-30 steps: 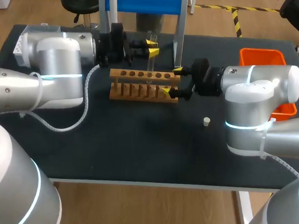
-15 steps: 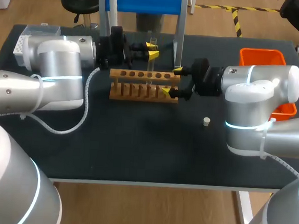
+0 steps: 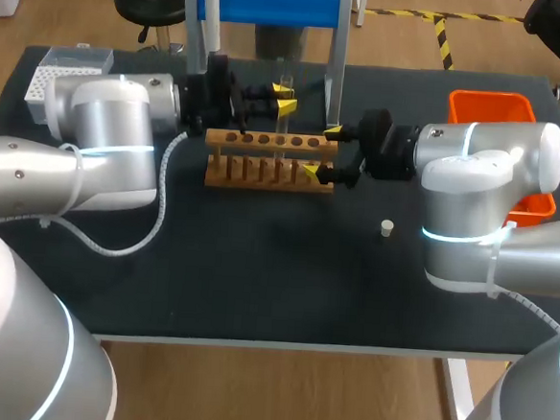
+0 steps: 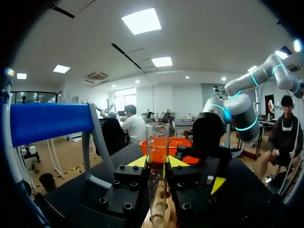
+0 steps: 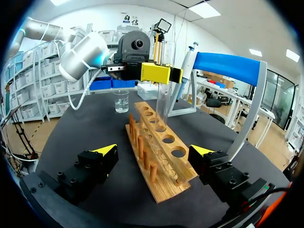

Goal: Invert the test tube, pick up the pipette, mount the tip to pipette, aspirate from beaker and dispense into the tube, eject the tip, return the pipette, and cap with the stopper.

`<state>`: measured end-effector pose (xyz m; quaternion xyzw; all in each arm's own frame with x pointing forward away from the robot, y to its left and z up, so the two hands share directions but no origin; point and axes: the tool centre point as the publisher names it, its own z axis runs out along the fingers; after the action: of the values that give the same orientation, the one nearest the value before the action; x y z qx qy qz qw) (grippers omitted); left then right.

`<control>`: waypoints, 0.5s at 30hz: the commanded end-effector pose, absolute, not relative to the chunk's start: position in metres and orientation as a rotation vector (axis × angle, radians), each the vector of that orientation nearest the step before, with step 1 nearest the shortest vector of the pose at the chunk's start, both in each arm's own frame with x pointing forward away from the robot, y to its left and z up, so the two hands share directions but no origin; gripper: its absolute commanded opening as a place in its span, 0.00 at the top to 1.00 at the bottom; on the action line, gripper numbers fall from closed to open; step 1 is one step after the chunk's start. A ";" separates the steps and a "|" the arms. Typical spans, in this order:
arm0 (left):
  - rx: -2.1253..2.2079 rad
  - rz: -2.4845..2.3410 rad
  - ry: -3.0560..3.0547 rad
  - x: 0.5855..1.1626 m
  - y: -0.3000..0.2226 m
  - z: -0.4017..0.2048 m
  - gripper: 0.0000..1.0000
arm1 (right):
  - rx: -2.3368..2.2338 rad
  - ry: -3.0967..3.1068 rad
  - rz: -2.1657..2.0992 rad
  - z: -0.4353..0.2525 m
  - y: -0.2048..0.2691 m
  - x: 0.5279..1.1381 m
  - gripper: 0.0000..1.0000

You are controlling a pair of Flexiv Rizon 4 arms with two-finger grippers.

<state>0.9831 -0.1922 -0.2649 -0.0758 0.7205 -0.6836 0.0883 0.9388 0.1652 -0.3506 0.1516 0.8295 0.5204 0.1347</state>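
Test tube (image 4: 157,142): mouth up, clamped in your left claw (image 3: 286,91), lower end at rack (image 3: 255,160) hole beneath claw. Right claw (image 3: 321,151) wide, straddling rack end. Step, likely: seating tube. Next: lower straight, release, fetch pipette (image 5: 188,59).

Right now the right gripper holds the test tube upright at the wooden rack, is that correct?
No. It is the left gripper that holds the test tube upright at the wooden rack, as the left wrist view shows.
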 end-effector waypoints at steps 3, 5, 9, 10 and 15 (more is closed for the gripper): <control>-0.220 -2.050 2.135 0.984 -0.193 -0.270 1.00 | 0.441 2.397 1.507 -0.351 0.166 0.937 0.00; -0.219 -2.052 2.134 0.984 -0.193 -0.271 1.00 | 0.441 2.397 1.507 -0.351 0.166 0.937 0.00; -0.221 -2.057 2.129 0.984 -0.193 -0.273 1.00 | 0.441 2.397 1.507 -0.351 0.166 0.937 0.00; -0.219 -2.058 2.125 0.984 -0.193 -0.273 1.00 | 0.441 2.397 1.507 -0.351 0.166 0.937 0.00; -0.217 -2.065 2.119 0.984 -0.193 -0.276 1.00 | 0.441 2.397 1.507 -0.351 0.166 0.937 0.00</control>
<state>0.9825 -0.1923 -0.2728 -0.0741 0.7133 -0.6913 0.0879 0.9388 0.1652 -0.3506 0.1516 0.8295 0.5205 0.1347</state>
